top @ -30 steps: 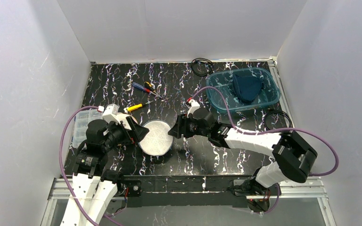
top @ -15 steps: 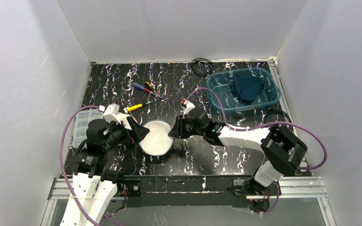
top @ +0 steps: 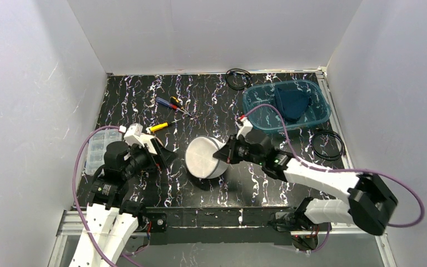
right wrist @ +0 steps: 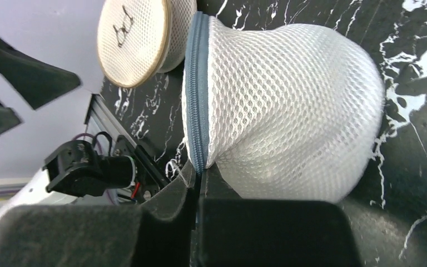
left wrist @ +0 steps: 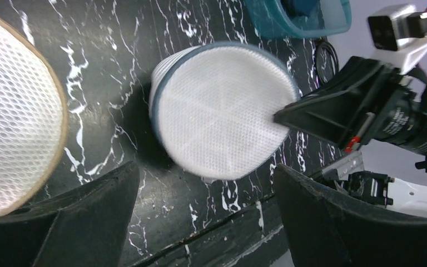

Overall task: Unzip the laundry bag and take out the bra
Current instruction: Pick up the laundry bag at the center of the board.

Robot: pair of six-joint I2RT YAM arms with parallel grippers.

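Observation:
The laundry bag (top: 203,158) is a round white mesh pouch with a blue zipper band (right wrist: 197,83). It lies tipped on its side on the black marbled table. My right gripper (top: 223,155) is shut on the zipper band at the bag's right rim, and in the right wrist view the band runs straight down between the closed fingers of the right gripper (right wrist: 199,172). My left gripper (top: 165,157) stands open just left of the bag. Seen from the left wrist, the left gripper (left wrist: 205,169) holds nothing and the bag (left wrist: 222,111) lies beyond it. The bra is hidden.
A second mesh pouch with a tan rim (left wrist: 11,117) lies left of the bag, also seen as the tan-rimmed pouch (right wrist: 133,39). At the back right a teal bin (top: 311,119) holds a dark blue cloth (top: 291,102). Screwdrivers (top: 169,104), cable loops (top: 237,78) and a clear box (top: 95,147) lie around.
My right gripper has shut on the bag's zipper rim and drawn the bag to the right, away from the left gripper. The left arm has barely moved.

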